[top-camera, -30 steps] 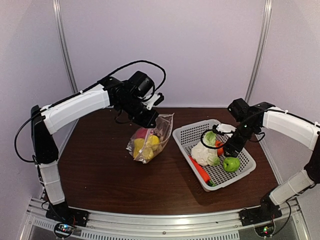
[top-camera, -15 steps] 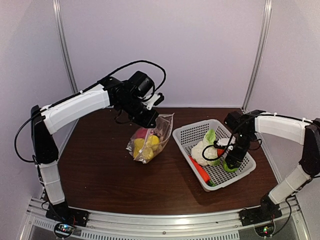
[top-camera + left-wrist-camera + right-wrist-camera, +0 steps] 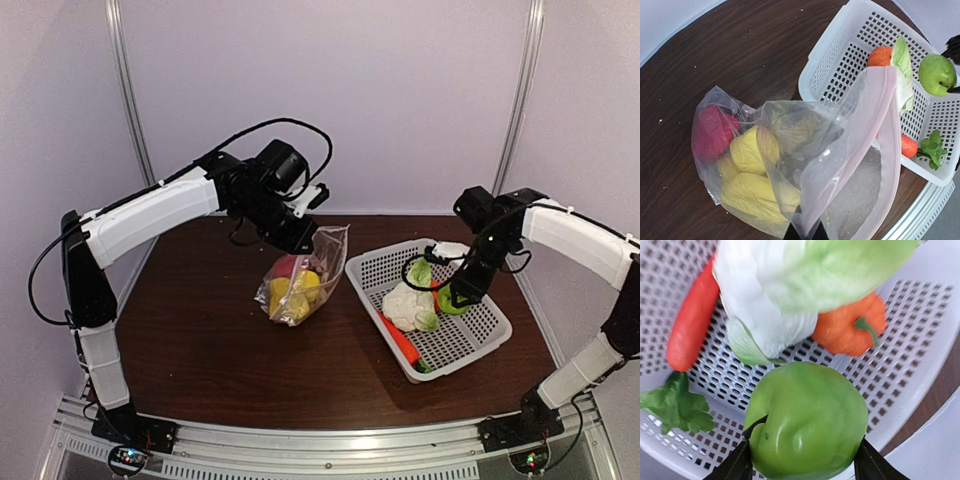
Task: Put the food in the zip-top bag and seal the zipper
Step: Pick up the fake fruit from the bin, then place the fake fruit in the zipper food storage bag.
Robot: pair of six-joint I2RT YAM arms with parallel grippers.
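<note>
Green apple (image 3: 807,420) gripped by right gripper (image 3: 803,462), arm angled down over basket (image 3: 385,262). Left gripper (image 3: 802,231) pinched shut on bag (image 3: 790,165) rim, arm arched high.

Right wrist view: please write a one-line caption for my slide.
The right gripper holds the green apple over the white basket, beside the cauliflower, pumpkin and carrot.

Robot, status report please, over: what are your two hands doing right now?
Left gripper shut on zip-top bag rim, mouth held open. Right gripper shut on green apple, above basket. Cauliflower and basket's side seen between apple and bag.
</note>
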